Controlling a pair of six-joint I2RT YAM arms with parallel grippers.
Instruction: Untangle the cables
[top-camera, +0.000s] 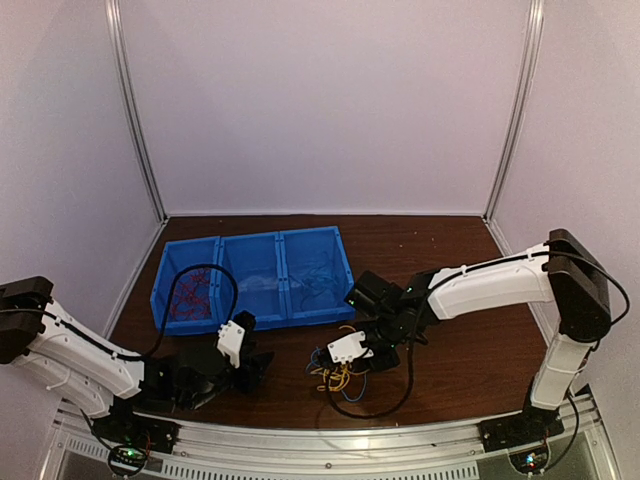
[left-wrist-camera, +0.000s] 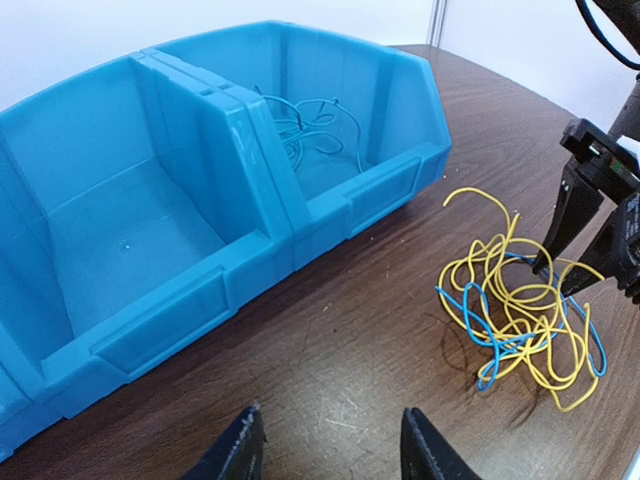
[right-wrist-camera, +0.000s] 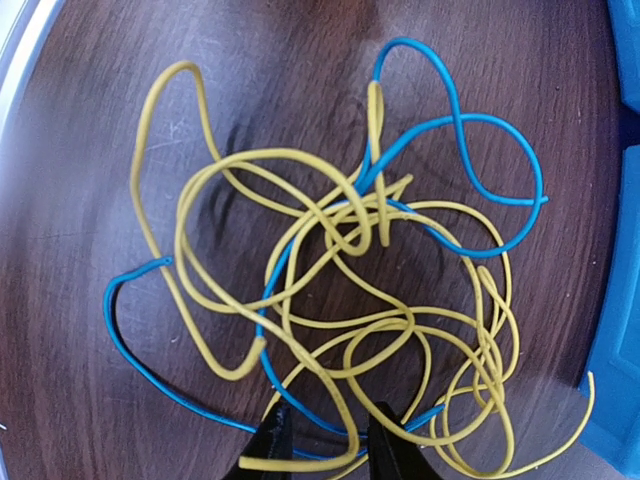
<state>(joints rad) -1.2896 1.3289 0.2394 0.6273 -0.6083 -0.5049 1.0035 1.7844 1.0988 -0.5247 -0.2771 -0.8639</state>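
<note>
While on the counter (top-camera: 470, 350) the blue bin (top-camera: 281, 275) is already loaded with red wires (top-camera: 190, 295) and blue wires (top-camera: 318, 275) in separate compartments, a yellow-and-blue tangle (right-wrist-camera: 350, 290) is left knotted just before it. The right claw (right-wrist-camera: 327, 425) is pointed down into that tangle, narrowly parted astride a few strands; the left claw (left-wrist-camera: 330, 415) is held low nearby, half-wide and empty.

A row of three blue plastic bins (top-camera: 282, 270) stands on the brown wooden table (top-camera: 470, 350), left of centre. Thin red wires (top-camera: 190, 295) lie in the left bin, thin light-blue wires (top-camera: 318, 275) in the right bin. A tangle of yellow and blue cables (top-camera: 336, 376) lies on the table before the right bin, under the right gripper (right-wrist-camera: 325, 445). The left gripper (left-wrist-camera: 330, 445) sits to the tangle's left.
</note>
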